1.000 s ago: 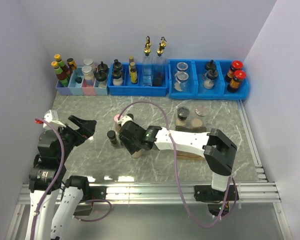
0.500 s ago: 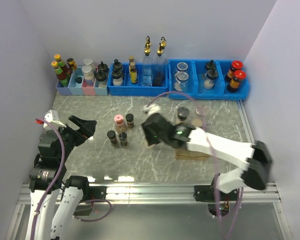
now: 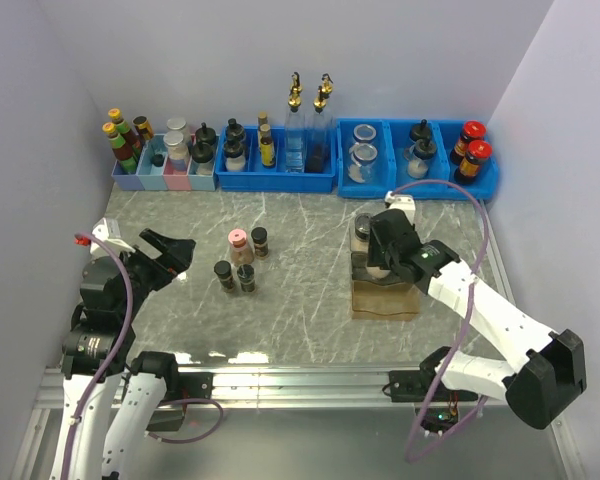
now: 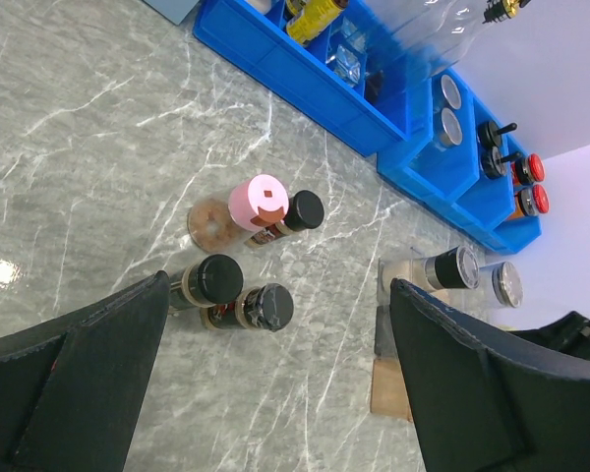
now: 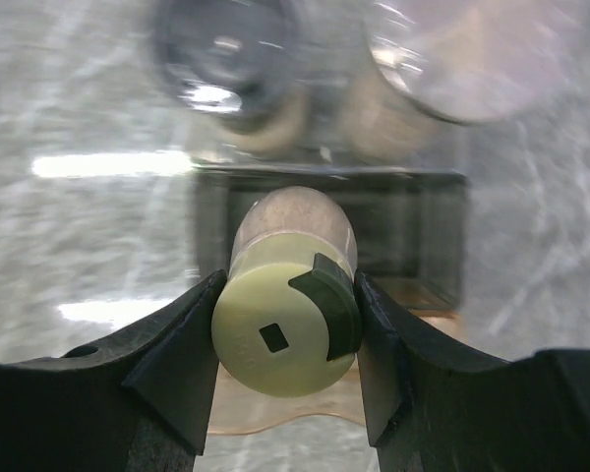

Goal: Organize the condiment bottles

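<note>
Pinching one yellow-lidded jar (image 5: 275, 344) in the right hand (image 5: 287, 300), over the stand (image 3: 385, 300). Holding the left hand (image 4: 277, 287) wide open, empty. Counting four jars (image 3: 240, 258) mid-tabletop (image 3: 300, 300), two others (image 4: 452, 267) on the stand's back tier.

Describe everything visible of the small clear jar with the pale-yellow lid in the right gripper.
The small clear jar holds beige powder. Its round pale-yellow lid has a dark flip tab and a small square hole. The right gripper clamps the lid from both sides with black fingers, above a brown wooden stand.
</note>
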`<state>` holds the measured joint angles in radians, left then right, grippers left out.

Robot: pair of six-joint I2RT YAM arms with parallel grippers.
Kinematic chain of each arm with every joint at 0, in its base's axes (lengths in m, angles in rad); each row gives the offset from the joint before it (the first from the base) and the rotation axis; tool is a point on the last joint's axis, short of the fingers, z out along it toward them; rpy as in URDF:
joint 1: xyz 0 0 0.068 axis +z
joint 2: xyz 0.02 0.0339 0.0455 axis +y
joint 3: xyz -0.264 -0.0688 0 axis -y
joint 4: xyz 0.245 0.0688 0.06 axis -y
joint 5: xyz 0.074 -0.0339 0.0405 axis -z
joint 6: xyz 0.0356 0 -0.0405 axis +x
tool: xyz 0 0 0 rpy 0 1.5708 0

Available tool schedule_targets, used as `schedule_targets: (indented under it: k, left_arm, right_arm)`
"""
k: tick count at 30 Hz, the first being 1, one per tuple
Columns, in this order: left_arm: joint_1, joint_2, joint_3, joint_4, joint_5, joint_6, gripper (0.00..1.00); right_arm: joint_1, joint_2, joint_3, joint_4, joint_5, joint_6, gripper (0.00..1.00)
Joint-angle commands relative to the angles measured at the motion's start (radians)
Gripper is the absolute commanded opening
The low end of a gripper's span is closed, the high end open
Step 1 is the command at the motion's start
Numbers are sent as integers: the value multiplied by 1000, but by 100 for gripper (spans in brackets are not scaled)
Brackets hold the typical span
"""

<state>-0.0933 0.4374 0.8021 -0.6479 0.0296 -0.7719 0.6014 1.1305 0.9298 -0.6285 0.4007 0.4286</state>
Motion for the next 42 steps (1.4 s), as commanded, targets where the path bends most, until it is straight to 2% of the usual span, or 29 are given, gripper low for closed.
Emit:
schedule_targets:
  k: [1,8,15,25,28,29,31,32,34,35,38,42]
  left_arm:
    - [-2,6,11,39,10,2,99]
    - [0,15,20,40,15,2,99]
    - [-2,21,14,54,30,-7,99]
    - [-2,15,22,37,23,-1,99]
    - [0,1,19,34,12,0,99]
    - [-2,0,17,33,9,-1,99]
    - [-2,0,9,34,10,-3,99]
    - [-2,1,6,36,16,-3,99]
    - [-2,12,9,37,16,0,99]
    - [0,17,14,33,9,5,99]
    - [-2,24,34,18,-10,8,99]
    - [-2,4,36,24,-26,-3,99]
  right_arm:
    - [-83,-29,-19,33,3,-17,0]
    - [-207,-25,-77,67,-33,-28,0]
    - [-267,55,-65,61,-16,4,0]
    - [-275,101,-101,113,-17,30,0]
    - [-275,121,-105,121,-23,32,16]
    - [-275,126,-106,122,-22,36,27]
    - [-273,121,-108,118,-13,42,41]
    - [-275,114,-114,118,-7,45,51]
    - [-276,83,-123,121,1,52,60]
    - [-273,72,-128,119,3,55,68]
    - [-273,37,-123,110,-14,55,83]
    - [-259,-52,-103,78,-57,35,92]
